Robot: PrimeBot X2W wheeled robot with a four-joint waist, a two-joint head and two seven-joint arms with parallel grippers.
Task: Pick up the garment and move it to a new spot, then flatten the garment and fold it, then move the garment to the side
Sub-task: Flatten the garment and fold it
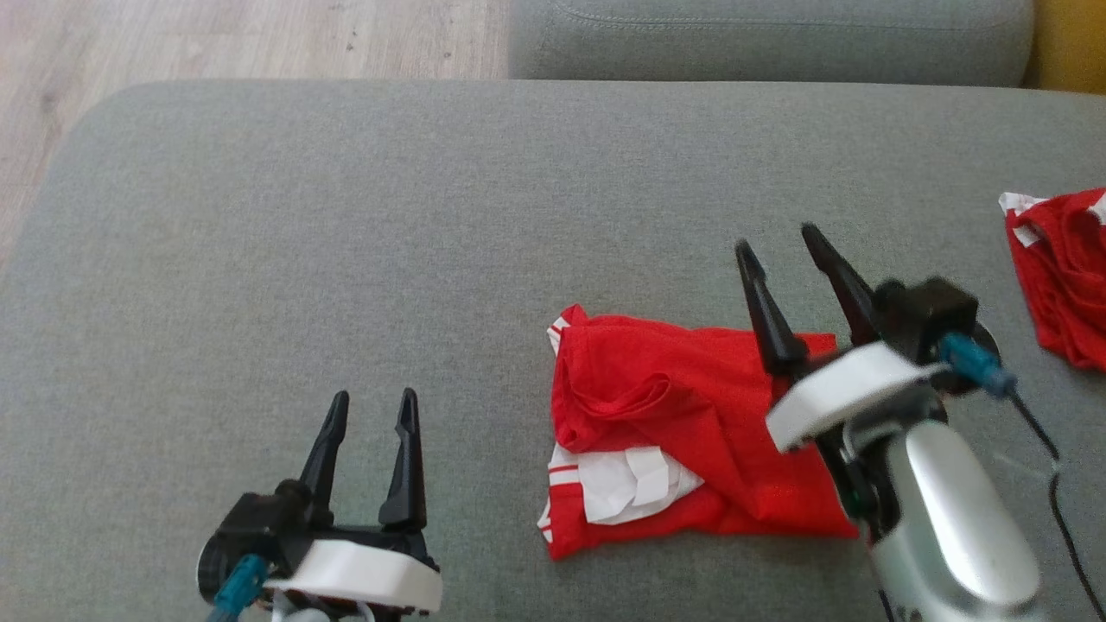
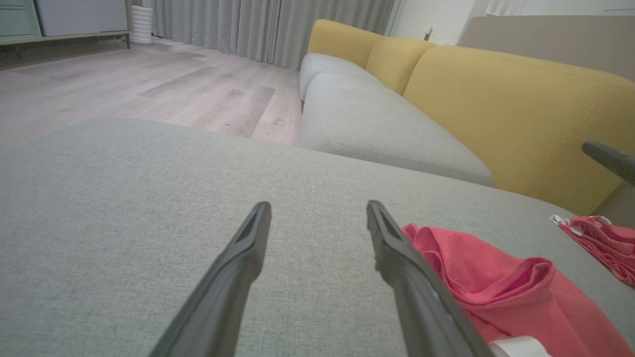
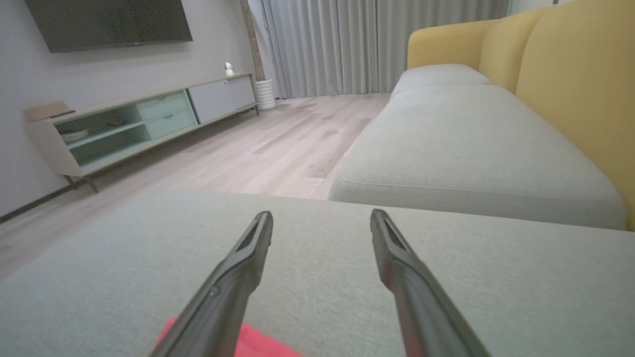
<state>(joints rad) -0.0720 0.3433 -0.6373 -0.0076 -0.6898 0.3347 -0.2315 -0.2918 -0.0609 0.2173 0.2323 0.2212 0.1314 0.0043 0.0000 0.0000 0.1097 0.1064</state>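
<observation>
Lying Rumpled on the Cushion, Both Grippers Spread and Empty

Sits bunched and creased, this thin red fabric garment with white striped trim [image 1: 683,423], right of centre on the broad grey fabric cushion [image 1: 346,216], toward its near side. Fits either a drop at a new spot awaiting flattening or a rough fold awaiting the shift aside. Looks light and limp, likely to sag and fall open when lifted, with no stiffness to push against. Best pinched at a layered hem or corner, such as the white-trimmed left edge, catching all plies together. Overhung at its right part by the right gripper [image 1: 777,238], fingers apart, nothing between them. Flanked well to the left by the left gripper [image 1: 373,395], likewise spread and empty, over bare cushion. Bordered by wide open cloth to the left and beyond; hemmed in at the right edge by a second red garment [image 1: 1058,276]. Past the rounded far-left corner, a drop to pale wooden floor [image 1: 216,39].
</observation>
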